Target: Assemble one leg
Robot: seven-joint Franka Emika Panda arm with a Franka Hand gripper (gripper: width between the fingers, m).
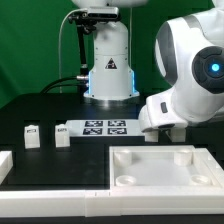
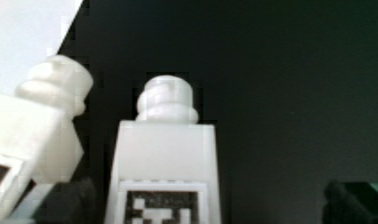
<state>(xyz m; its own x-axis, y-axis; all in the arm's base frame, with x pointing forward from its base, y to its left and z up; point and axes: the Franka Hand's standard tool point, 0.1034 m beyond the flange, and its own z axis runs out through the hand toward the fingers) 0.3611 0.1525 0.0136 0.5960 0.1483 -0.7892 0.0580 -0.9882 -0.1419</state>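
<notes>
In the wrist view two white legs lie side by side on the black table, their rounded pegs pointing away from the camera. The middle leg (image 2: 165, 150) shows its marker tag (image 2: 175, 204) and lies between my dark fingertips (image 2: 358, 198), nearer one of them. The other leg (image 2: 40, 115) lies just outside. My gripper (image 2: 204, 198) is open and grips nothing. In the exterior view the gripper (image 1: 152, 127) is low behind the large white slab (image 1: 160, 165), and these two legs are partly visible there. Two more legs (image 1: 31, 134) (image 1: 62, 135) lie at the exterior view's left.
The marker board (image 1: 105, 127) lies mid-table, left of my hand. A white L-shaped rail (image 1: 30, 182) runs along the front left. The robot base (image 1: 108, 70) stands at the back.
</notes>
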